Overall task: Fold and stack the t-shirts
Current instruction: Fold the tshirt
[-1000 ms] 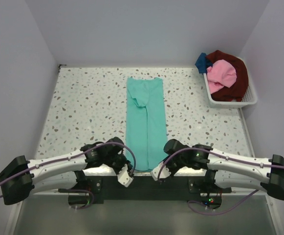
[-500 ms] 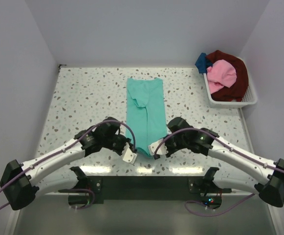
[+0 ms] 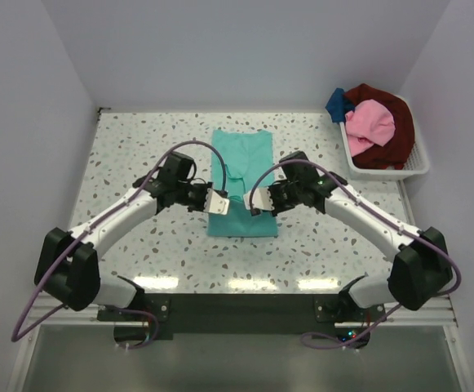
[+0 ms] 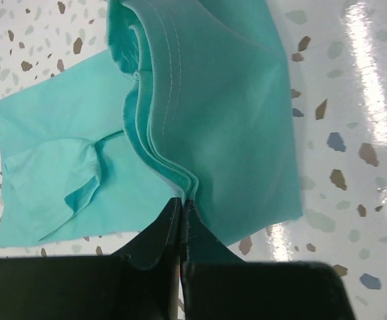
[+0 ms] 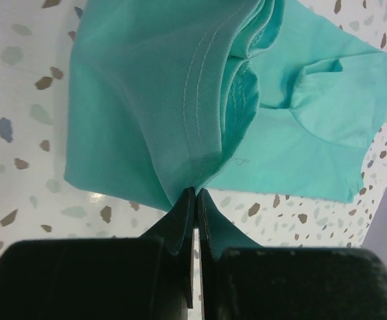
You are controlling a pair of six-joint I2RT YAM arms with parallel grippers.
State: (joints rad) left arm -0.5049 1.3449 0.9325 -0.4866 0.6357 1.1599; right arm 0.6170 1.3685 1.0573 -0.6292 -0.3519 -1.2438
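My left pincer (image 4: 182, 203) and right pincer (image 5: 193, 195) each pinch the shirt (image 3: 243, 155) hem, held over its middle on the table (image 3: 130, 155); thin grip may slip; uneven travel would skew the fold.

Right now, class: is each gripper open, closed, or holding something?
Left gripper: closed, pinching the teal t-shirt.
Right gripper: closed, pinching the teal t-shirt too.

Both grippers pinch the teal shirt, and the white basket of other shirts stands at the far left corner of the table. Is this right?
No. The top external view shows the white basket at the far right corner, not the left. The rest holds.
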